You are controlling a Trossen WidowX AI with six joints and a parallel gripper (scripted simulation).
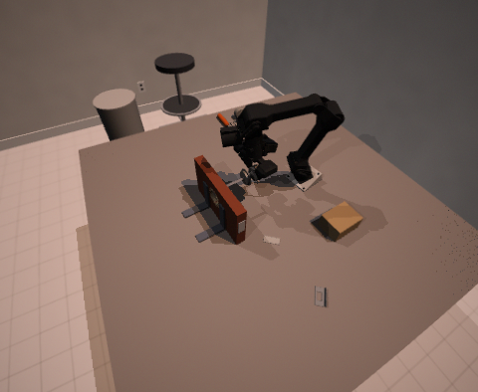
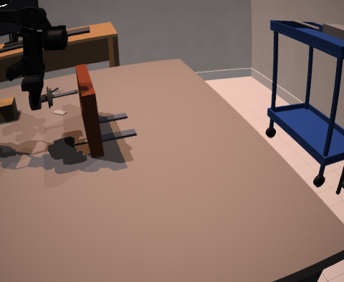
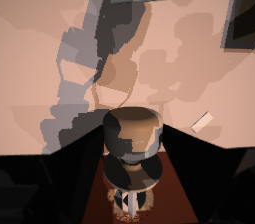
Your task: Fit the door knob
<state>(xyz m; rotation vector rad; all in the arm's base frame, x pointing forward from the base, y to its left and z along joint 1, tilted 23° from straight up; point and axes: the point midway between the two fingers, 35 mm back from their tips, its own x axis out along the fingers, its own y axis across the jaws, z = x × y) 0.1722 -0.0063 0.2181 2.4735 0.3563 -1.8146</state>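
Observation:
A red-brown wooden door panel (image 1: 228, 206) (image 2: 89, 116) (image 3: 95, 200) stands upright on the table, held by grey feet (image 1: 196, 211) (image 2: 117, 117). My gripper (image 1: 255, 172) (image 2: 36, 99) (image 3: 132, 127) is shut on the door knob (image 1: 247, 175) (image 2: 49, 96) (image 3: 133, 131) on the panel's robot-facing side. The knob is level, and its square spindle (image 2: 65, 94) (image 3: 130, 200) points at the latch socket. The spindle's tip is at the panel's face. The round plate (image 3: 133, 172) stands well clear of the wood.
A cardboard box (image 1: 343, 219) (image 2: 5, 109) lies near the arm's base. A small white card (image 1: 271, 240) (image 2: 59, 112) (image 3: 202, 121) and a grey plate (image 1: 320, 296) lie on the table. A blue cart (image 2: 306, 123) stands beyond the table's edge.

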